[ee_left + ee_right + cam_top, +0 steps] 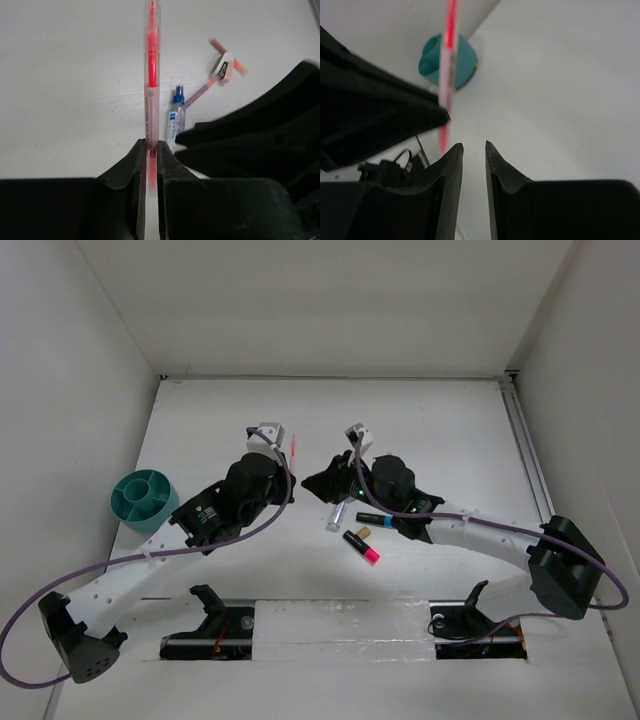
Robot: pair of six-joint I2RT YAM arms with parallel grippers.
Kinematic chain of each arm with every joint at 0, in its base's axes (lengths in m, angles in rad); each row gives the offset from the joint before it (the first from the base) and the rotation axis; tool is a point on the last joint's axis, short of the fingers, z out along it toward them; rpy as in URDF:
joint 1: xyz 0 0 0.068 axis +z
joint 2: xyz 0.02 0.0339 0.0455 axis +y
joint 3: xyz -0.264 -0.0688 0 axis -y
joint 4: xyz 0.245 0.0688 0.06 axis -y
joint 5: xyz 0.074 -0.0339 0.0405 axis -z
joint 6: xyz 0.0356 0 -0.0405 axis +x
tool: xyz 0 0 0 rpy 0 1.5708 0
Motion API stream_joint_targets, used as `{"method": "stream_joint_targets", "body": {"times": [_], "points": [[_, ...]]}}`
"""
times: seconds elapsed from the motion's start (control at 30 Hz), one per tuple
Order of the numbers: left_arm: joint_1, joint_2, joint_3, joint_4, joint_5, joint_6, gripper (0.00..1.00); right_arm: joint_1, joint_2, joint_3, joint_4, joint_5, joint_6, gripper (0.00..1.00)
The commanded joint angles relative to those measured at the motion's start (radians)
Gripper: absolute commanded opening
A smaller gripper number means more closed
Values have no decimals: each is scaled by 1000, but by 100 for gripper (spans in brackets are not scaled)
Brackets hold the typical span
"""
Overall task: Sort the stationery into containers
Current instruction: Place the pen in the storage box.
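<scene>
White counter carries a teal organizer near its left edge, well apart from the loose pens. Left pincer is clamped on a thin pink pen. Right pincer stands slightly parted, holding nothing. Near it lie a blue-capped spray bottle and a pink-ended black marker.

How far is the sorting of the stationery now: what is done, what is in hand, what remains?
Done: apparently nothing; the teal organizer shows no pens inside. In hand: the left gripper is shut on the thin pink pen. Remaining: that pen, plus the clear blue-capped spray bottle, two black markers and the tan bit lying unsorted by the right gripper, which is open and empty.
</scene>
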Motion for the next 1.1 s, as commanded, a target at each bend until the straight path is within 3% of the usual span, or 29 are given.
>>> {"method": "stream_joint_targets", "body": {"times": [0.0,0.4,0.63,0.67,0.87,0.97,1.07], "points": [[8,-37,33,127,-79,-9,0,23,-10,-11,-85,-72,-20,31],[8,-37,51,92,-162,-29,0,-15,-43,-57,-85,-52,-20,36],[8,-5,145,-20,-431,-97,0,-61,-70,-112,-85,-72,-20,37],[28,21,166,-39,-505,-120,0,-61,-70,-112,-85,-83,-20,37],[183,104,237,-206,-648,-331,0,-80,-109,-146,-85,-103,-29,37],[326,158,264,-192,-708,-306,0,-91,-129,-157,-85,-115,-29,37],[539,216,320,-182,-656,-253,0,-112,-129,-166,-85,-137,-29,37]]}}
